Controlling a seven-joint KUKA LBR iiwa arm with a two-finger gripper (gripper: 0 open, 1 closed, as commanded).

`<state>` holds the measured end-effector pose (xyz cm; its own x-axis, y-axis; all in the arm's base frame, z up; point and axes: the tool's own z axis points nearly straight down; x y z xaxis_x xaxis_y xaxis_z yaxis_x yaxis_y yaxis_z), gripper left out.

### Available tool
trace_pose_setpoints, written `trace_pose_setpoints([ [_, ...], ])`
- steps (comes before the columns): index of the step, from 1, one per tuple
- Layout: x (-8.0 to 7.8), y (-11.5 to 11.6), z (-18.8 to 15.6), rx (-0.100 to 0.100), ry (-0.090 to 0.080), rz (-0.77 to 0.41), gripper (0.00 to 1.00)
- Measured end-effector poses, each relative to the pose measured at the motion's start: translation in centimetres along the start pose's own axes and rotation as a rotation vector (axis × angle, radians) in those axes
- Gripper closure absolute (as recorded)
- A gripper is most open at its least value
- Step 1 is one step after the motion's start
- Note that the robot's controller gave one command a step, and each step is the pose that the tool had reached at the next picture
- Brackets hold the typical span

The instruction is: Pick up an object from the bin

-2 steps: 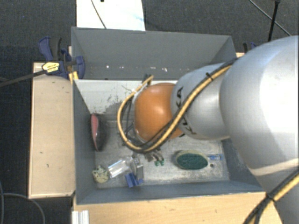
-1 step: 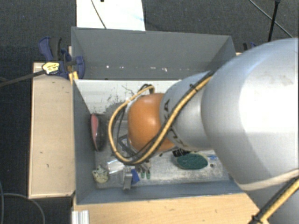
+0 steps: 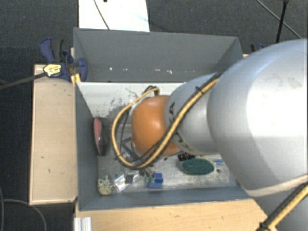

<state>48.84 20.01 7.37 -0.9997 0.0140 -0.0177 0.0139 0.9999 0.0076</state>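
Camera view: gripper (image 3: 135,169) is hovering low in grey bin (image 3: 154,57), likely approaching; jaw state cannot be told. Blue block (image 3: 155,180) and silvery piece (image 3: 120,182) are lying just beside the jaws; centring over one is needed next.

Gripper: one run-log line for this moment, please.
gripper low, bin front | nearest: blue block, silver piece | hold: unconfirmed

Grey metal bin (image 3: 154,52), its pale floor flecked with dark scuffs. The silver-grey arm (image 3: 250,114) wears a glossy orange cover (image 3: 149,126), looped by a yellow cable (image 3: 115,129) with a dark weave. Left of the orange cover is a flat thing (image 3: 99,136), pink-red on one face and dark along its edge. Lower right of the cover is a dark green disc (image 3: 196,166). Below it are a blue piece (image 3: 155,181), a silvery scrap (image 3: 120,182) and a mottled yellowish-olive lump (image 3: 104,186).
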Motion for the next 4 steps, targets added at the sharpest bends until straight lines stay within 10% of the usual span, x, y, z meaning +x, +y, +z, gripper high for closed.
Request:
trace_pose_setpoints([
  [1,-1.6,-1.5,-16.3,0.003,0.007,-0.02,1.0],
  [2,-5.4,-1.6,-11.7,0.01,0.013,0.387,1.0],
  [3,-0.4,0.3,-11.4,0.011,0.019,0.389,1.0],
  [4,-1.3,-2.3,-9.9,0.011,0.019,0.231,1.0],
])
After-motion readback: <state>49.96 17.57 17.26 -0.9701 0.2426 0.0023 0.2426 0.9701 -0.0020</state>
